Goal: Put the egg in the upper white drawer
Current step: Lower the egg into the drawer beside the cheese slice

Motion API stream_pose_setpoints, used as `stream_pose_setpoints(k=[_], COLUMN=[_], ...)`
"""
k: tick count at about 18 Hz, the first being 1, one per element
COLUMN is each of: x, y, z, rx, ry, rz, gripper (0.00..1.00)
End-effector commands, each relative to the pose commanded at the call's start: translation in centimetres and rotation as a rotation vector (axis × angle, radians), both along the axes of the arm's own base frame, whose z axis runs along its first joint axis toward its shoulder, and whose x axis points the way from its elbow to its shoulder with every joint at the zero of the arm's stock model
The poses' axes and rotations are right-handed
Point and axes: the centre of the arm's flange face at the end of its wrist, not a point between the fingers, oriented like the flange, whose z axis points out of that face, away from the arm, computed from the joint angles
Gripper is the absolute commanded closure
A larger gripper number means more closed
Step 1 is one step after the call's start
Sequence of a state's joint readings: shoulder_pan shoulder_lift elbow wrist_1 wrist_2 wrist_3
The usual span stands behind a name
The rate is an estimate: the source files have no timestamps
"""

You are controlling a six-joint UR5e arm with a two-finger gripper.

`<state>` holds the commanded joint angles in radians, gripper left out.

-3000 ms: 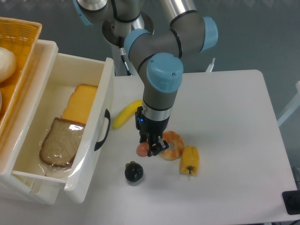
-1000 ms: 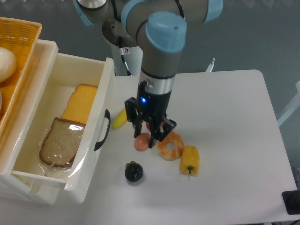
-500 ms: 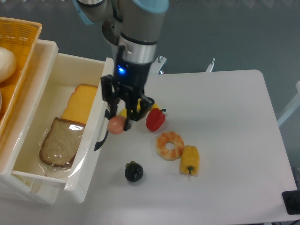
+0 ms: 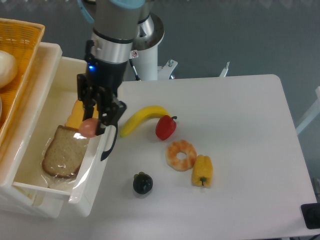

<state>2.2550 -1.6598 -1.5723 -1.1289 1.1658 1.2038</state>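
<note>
Leftward since half a second ago, the black two-finger gripper has carried the small salmon-pink egg from beside the handle to above the deep white plastic drawer. Its fingers are clamped on the egg, over the bread slice at the drawer's right wall, with the yellow banana and red toy pepper on the table to the right.

the upper white drawer stands open on top, bread slice and cheese covering its floor

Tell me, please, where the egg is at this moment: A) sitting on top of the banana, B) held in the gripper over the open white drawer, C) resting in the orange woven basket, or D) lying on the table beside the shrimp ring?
B: the egg sits between the fingers of the gripper, above the upper white drawer near the bread slice.
</note>
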Motion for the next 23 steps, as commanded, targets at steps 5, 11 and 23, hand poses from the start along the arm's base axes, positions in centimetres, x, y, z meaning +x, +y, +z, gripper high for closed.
stream_pose_setpoints(k=[5,11,23], x=[1.1,2.6,6.1], y=[-0.7,-1.5,-0.7], z=[0.0,-1.4,-4.2], rx=[-0.029,-0.069,-0.144], ry=[0.014,0.040,0.040], rz=[-0.084,-0.152,-0.214], gripper=[0.62,0.62,0.62])
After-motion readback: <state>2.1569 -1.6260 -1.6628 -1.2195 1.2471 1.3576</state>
